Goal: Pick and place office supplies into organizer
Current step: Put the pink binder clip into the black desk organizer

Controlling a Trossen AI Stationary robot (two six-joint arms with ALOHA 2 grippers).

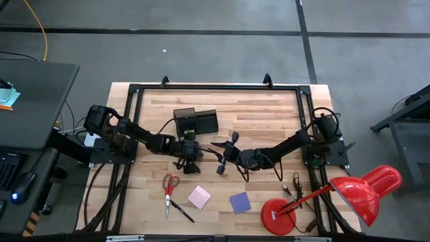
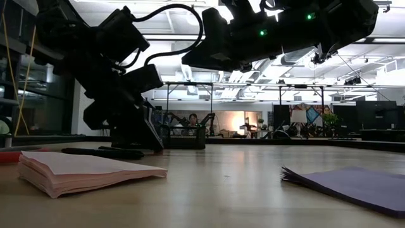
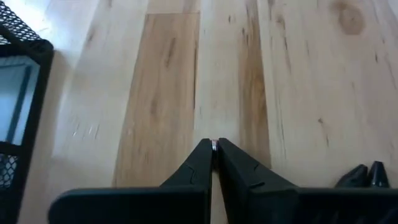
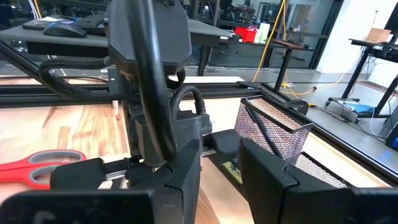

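Going from left to right in the high view, the red-handled scissors (image 1: 169, 185) are seen first, lying on the wooden table (image 1: 269, 111) in front of the organizer (image 1: 195, 122) and a little to its left, well apart from it. A black pen (image 1: 181, 212) is laid just to the right of the scissors' blades, still farther from the organizer. The left gripper (image 1: 190, 161) is placed directly in front of the organizer, near to it; in the left wrist view its fingers (image 3: 198, 163) are pressed together at the tips, above bare wood, and a mesh corner of the organizer (image 3: 18, 37) is seen beside them. The pink pad (image 1: 199, 197) is found in front of the organizer, beyond the left gripper. The right gripper (image 1: 225, 154) is held in front of the organizer's right end, close to the left gripper; its fingers (image 4: 186, 177) are spread apart, and the mesh wall of the organizer (image 4: 273, 130) is seen through the gap. The purple pad (image 1: 240, 202) is laid to the right of the pink one, and the red lamp (image 1: 373, 191) stands far to the right of the organizer.
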